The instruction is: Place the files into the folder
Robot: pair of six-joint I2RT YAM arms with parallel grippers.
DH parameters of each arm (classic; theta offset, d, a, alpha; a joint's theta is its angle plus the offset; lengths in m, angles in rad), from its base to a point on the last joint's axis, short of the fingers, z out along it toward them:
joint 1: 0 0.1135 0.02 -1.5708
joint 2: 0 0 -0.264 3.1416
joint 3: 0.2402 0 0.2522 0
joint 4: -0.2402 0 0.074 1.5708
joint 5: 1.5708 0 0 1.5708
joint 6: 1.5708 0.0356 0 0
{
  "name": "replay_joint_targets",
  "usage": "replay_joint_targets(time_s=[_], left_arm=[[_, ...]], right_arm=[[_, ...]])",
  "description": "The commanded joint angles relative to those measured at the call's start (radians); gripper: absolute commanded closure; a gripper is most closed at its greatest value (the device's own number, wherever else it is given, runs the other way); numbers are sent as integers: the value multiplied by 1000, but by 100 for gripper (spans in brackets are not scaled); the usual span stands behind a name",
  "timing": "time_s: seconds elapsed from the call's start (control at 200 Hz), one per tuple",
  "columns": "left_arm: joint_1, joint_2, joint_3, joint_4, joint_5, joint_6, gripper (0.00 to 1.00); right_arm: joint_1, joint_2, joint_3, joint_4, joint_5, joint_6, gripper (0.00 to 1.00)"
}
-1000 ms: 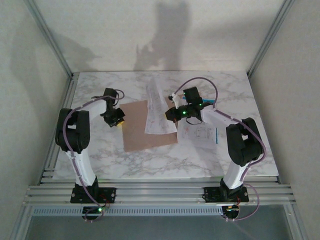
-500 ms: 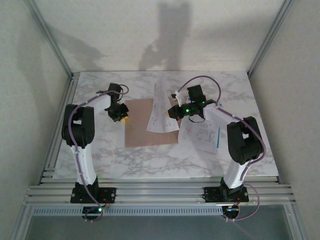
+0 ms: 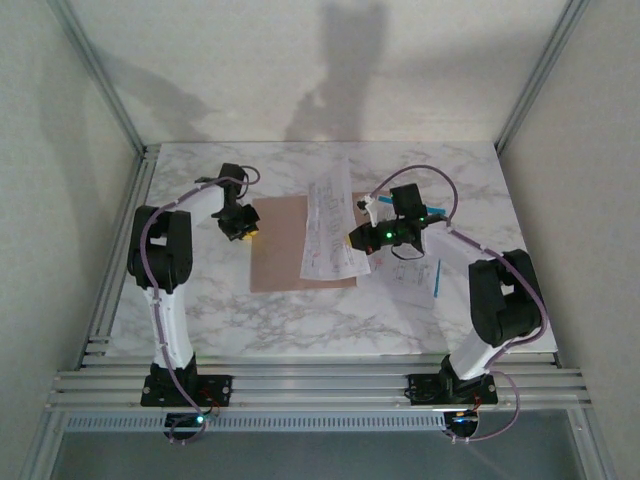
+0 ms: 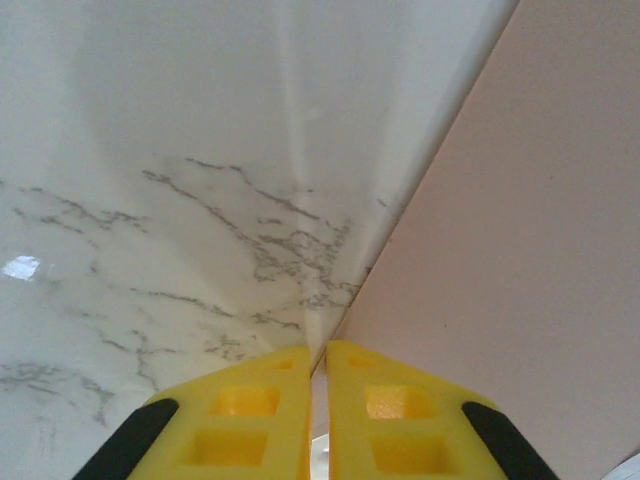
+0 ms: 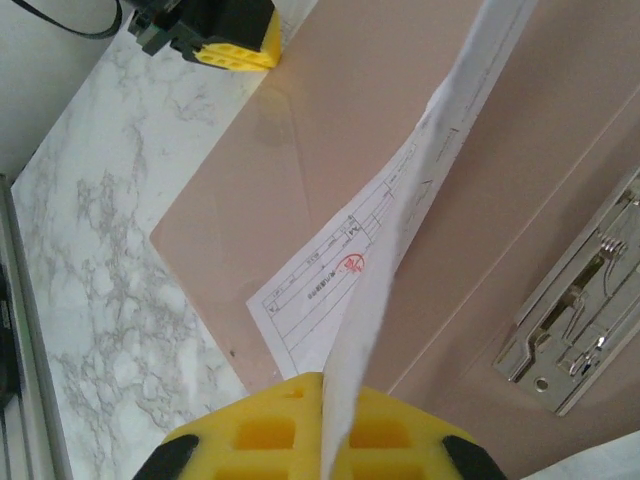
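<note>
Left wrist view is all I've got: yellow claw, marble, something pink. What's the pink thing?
Observer: That's the folder, lying open with a metal clip inside.
Operator: Where's the paper?
Observer: The right claw pinches one sheet by its edge, over the folder.
Operator: Any more?
Observer: A second sheet, with a blue strip, lies flat on the table to the right.
</note>
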Motion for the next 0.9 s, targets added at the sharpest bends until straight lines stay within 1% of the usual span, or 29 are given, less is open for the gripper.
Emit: replay_joint_targets(time_s=[0.0, 0.175, 0.421, 0.566, 0.816, 0.896], left_arm=[[-52, 93, 22, 305, 50, 26, 89], [-55, 81, 13, 302, 44, 28, 89], [-54, 39, -3, 289, 30, 28, 85], [-55, 37, -6, 283, 30, 28, 85], [-55, 32, -27, 294, 28, 17, 86], [-55, 29, -34, 296, 26, 16, 87]], right_arm=[[-3, -2, -34, 65, -30, 29, 100], [-1, 62, -17, 133, -74, 81, 100], [6, 166, 53, 124, -113, 89, 100], [25, 198, 74, 126, -118, 89, 100], [42, 235, 90, 190, -124, 145, 100], [49, 247, 104, 186, -131, 149, 100]])
